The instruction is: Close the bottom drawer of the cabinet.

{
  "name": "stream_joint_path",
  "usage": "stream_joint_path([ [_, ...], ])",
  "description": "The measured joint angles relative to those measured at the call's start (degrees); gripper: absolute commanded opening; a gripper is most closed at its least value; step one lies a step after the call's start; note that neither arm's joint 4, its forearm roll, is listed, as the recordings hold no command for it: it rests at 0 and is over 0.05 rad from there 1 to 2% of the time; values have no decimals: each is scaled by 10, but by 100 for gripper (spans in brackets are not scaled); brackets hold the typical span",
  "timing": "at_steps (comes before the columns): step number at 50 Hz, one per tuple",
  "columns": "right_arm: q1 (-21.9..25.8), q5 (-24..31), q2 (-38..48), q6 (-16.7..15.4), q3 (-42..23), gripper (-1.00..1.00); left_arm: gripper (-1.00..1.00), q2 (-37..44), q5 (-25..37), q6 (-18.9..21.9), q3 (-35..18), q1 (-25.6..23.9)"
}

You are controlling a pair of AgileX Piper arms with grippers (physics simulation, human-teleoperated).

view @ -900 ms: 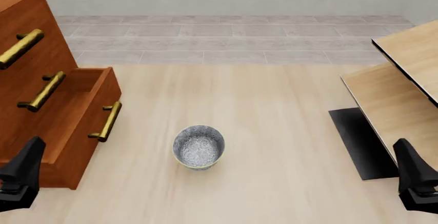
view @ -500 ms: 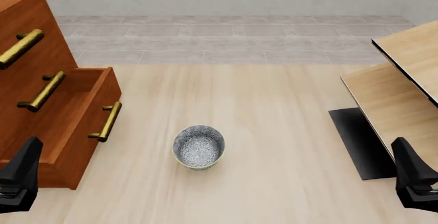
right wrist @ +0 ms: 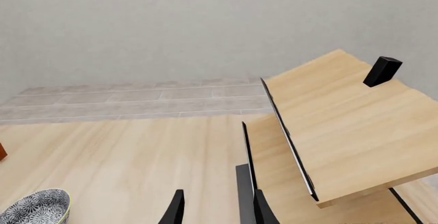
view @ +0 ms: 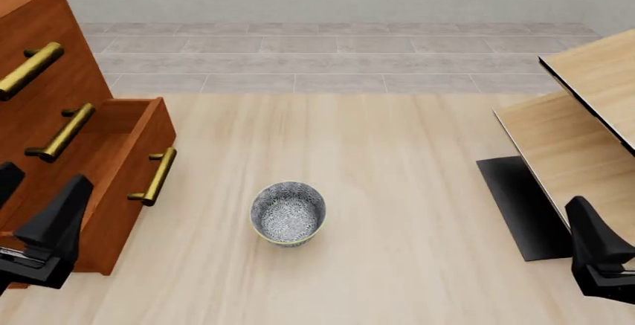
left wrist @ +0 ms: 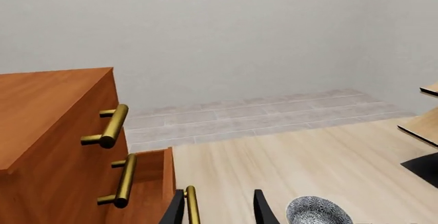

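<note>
Polished reddish wood cabinet [view: 40, 57], brass handle on bottom drawer [view: 119, 191], glossy patterned bowl [view: 288, 213]

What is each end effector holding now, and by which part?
Nothing. The left end effector is open near the bottom drawer, touching nothing. The right end effector is open and empty.

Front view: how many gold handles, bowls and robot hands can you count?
Brass-gold bar handles: 3
Patterned grey-white bowl: 1
Black robot hands: 2, left hand, right hand
Total: 6
</note>
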Motion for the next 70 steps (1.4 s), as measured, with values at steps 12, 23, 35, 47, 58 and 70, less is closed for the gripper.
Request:
stream_joint_path([
  [12,0,-12,16,4,0,100,100,65,-64,6,3,-56],
  [23,1,-18,22,5,0,100,100,105,-110,13,5,-117],
  [35,1,-15,18,7,0,100,100,201,-212,10,18,-173],
  [47,1,-14,18,9,0,100,100,318,-325,6,25,-213],
  [58,1,-14,18,11,0,100,100,429,-420,-9,24,-253],
  [70,0,-13,18,14,0,100,100,554,-507,-20,13,-273],
])
